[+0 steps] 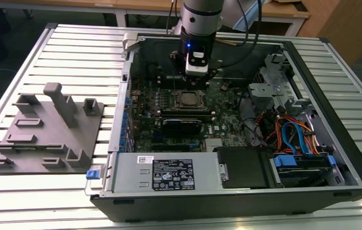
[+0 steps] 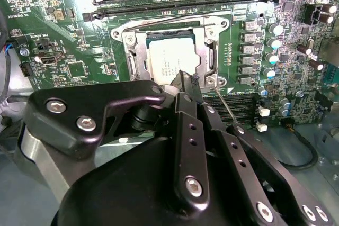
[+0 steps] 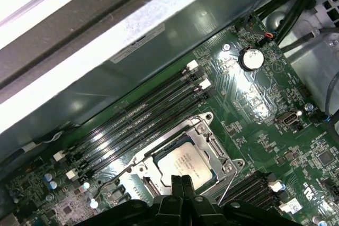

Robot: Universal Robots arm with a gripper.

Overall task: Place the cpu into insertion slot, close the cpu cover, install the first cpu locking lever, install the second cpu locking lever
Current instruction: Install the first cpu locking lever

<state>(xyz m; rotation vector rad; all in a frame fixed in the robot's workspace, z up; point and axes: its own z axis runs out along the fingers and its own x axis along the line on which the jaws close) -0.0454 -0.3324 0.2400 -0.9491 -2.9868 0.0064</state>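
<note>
Slatted metal table [image 1: 40, 48] carries an open computer case [image 1: 232, 206] lying on its side, with a grey fixture plate [image 1: 40, 139] at the exterior view's left. Inside the case, the robot arm [image 1: 201, 19] reaches down over the green motherboard [image 1: 232, 129]. Long black memory slots [image 3: 137, 125] run beside the insertion slot [image 1: 188, 99]. The cpu [image 2: 172, 56] sits in that slot, and the cpu cover [image 2: 132, 51] lies flat around it, framing its silver top. The gripper [image 3: 178, 179] hangs just above the chip's edge, fingers pressed together and gripping nothing. A thin wire lever [image 2: 225, 104] slants up beside the socket, close to the fingertips
</note>
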